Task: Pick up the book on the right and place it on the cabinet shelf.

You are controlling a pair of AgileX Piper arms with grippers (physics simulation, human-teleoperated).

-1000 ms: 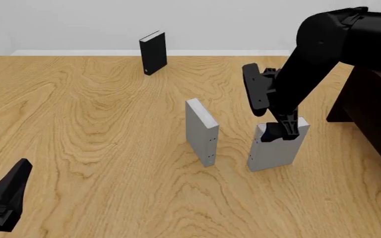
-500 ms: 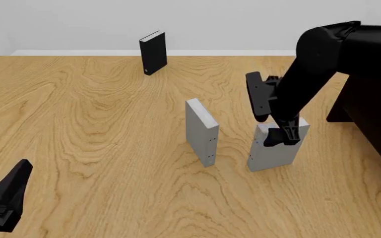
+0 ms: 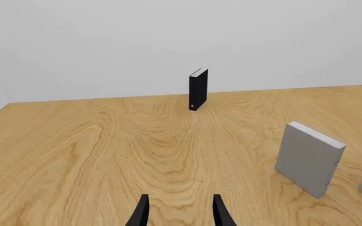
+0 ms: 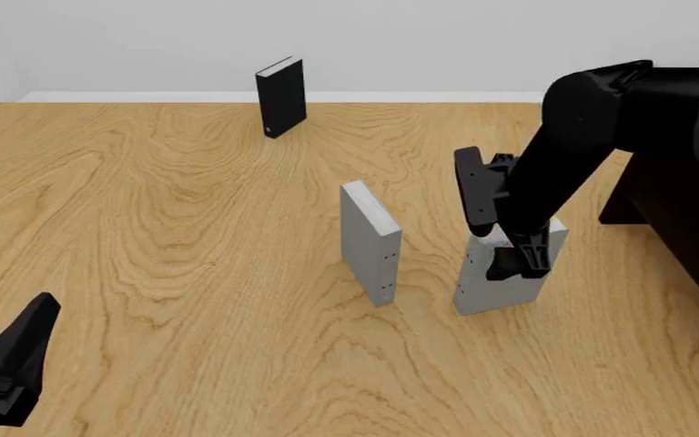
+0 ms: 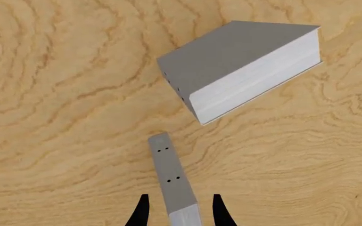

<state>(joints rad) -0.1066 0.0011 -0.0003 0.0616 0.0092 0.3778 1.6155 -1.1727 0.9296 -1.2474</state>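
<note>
1. While the right arm reaches down over the right part of the pale wooden counter (image 4: 179,237), its right end effector (image 4: 517,259) sits at the top of the thick light grey hardcover book (image 4: 501,282), one black finger on each broad cover.
2. Seen from the right wrist, the two black fingertips (image 5: 142,212) straddle the book's (image 5: 173,188) narrow top edge with a slight gap showing on each side, so the jaws are parted only a little wider than the book; whether the pads press on the covers cannot be told.
3. That book stands upright on the counter, right of centre in the front view, its foot on the wood.
4. Just beside it to the left, not touching, stands a second thick grey hardcover (image 4: 370,239) with small dark dots low on its narrow side; the right wrist view shows its paler page edge (image 5: 256,80).
5. Near the right edge of the front view is the large, very dark brown wooden cabinet (image 4: 690,218), apart from the book.
6. Far back near the white wall, a thin black book (image 4: 280,96) stands upright.
7. Low at the front left, the left end effector (image 3: 179,214) hovers over bare wood, its fingers spread apart and holding nothing.
</note>
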